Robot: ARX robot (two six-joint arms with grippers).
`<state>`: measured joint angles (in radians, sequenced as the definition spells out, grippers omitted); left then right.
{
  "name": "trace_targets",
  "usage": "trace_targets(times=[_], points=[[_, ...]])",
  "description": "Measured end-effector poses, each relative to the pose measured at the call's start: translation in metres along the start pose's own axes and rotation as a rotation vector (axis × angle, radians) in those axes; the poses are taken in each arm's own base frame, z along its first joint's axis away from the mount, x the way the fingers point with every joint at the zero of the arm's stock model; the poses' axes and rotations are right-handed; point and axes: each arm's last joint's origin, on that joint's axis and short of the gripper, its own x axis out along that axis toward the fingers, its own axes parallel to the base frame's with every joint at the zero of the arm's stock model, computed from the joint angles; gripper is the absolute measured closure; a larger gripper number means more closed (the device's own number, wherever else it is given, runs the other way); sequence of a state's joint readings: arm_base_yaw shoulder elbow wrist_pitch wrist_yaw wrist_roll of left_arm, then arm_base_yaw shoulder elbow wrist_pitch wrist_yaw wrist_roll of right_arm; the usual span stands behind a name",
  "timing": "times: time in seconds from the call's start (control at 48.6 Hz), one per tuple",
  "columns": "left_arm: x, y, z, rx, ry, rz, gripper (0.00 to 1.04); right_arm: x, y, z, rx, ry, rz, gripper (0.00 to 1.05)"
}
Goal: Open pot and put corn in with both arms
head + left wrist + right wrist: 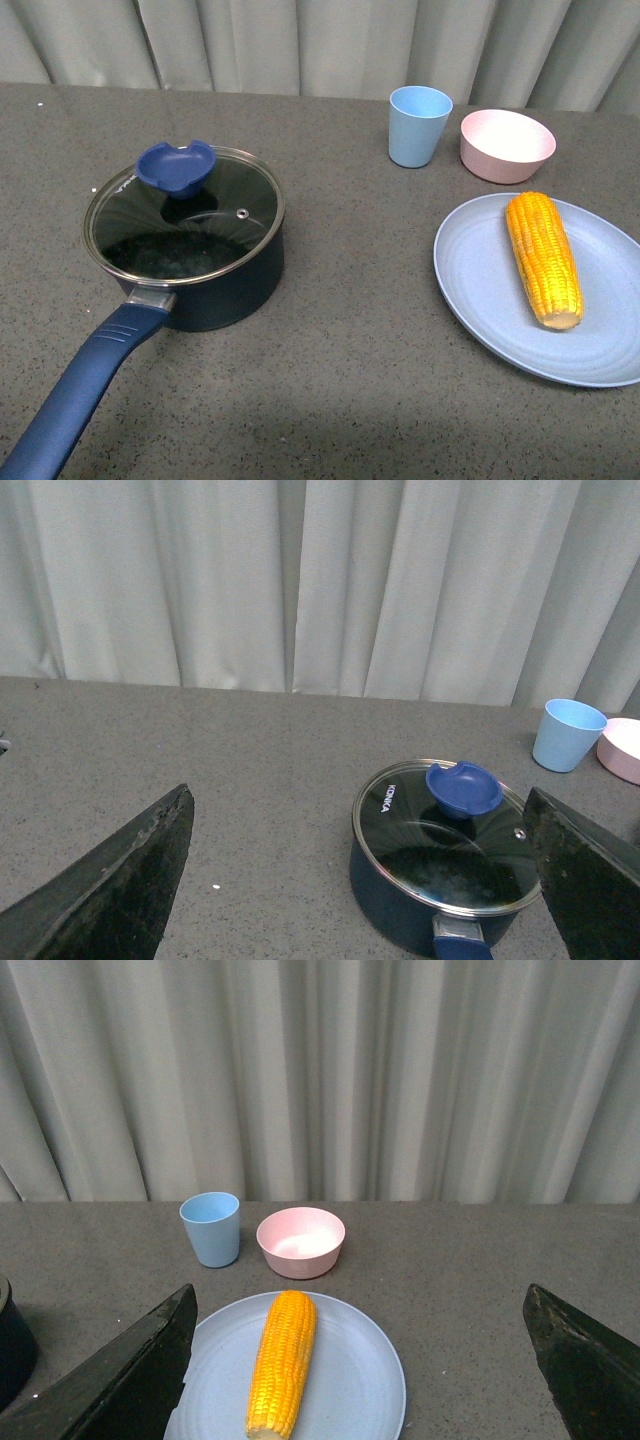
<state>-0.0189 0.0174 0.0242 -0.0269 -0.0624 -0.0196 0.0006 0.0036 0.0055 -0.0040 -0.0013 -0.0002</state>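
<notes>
The dark navy pot (215, 285) stands at the left of the grey table, its glass lid (185, 220) on, with a blue knob (176, 166) and a long blue handle (80, 390) pointing to the front. The yellow corn cob (543, 258) lies on a light blue plate (480, 290) at the right. Neither arm shows in the front view. My left gripper (360, 880) is open and empty, above and short of the pot (400, 910). My right gripper (360, 1360) is open and empty, above and short of the corn (282, 1360).
A light blue cup (418, 125) and a pink bowl (506, 145) stand behind the plate at the back right. Pale curtains (320, 40) hang behind the table's far edge.
</notes>
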Motion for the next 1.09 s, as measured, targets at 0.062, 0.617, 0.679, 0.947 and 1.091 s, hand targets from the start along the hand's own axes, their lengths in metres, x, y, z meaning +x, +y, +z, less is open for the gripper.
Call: trace_targets(times=[0.062,0.617,0.679,0.947,1.091], points=[[0.005,-0.001,-0.005,-0.012,0.063,0.048,0.07,0.000,0.000,0.000,0.000,0.000,0.000,0.09],[0.082,-0.063,-0.017,-0.162,0.312,-0.343,0.07,0.000,0.000,0.000,0.000,0.000,0.000,0.09],[0.086,-0.070,-0.029,-0.159,0.368,-0.386,0.07,0.000,0.000,0.000,0.000,0.000,0.000,0.09],[0.093,-0.083,-0.047,-0.184,0.398,-0.431,0.07,0.000,0.000,0.000,0.000,0.000,0.000,0.09],[0.100,-0.093,-0.052,-0.174,0.347,-0.432,0.07,0.000,0.000,0.000,0.000,0.000,0.000,0.09]])
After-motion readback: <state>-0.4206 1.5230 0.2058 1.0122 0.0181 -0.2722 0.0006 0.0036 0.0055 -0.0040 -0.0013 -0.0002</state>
